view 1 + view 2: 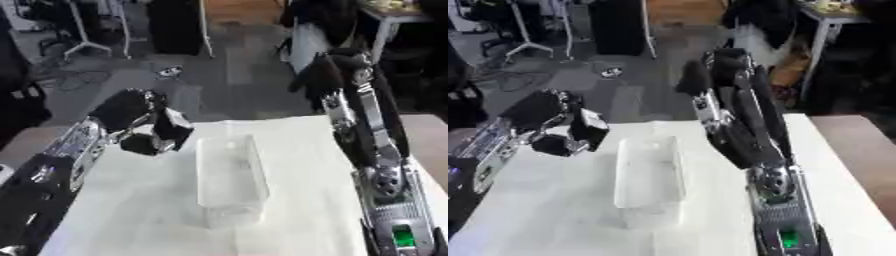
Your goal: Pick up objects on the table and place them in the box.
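A clear plastic box (229, 177) stands lengthwise in the middle of the white table (140, 210); I see nothing in it. My left hand (157, 131) hovers just left of the box's far end, fingers curled inward. Whether the dark shapes inside them are a thing or the hand itself is unclear. My right hand (715, 67) is raised high over the table's far edge, right of the box, fingers relaxed and holding nothing. No loose objects show on the table.
The right forearm (767, 185) runs along the table's right side beside the box. Beyond the far edge are a grey floor, stands and cables (79, 47). A brown surface (859, 140) adjoins the table on the right.
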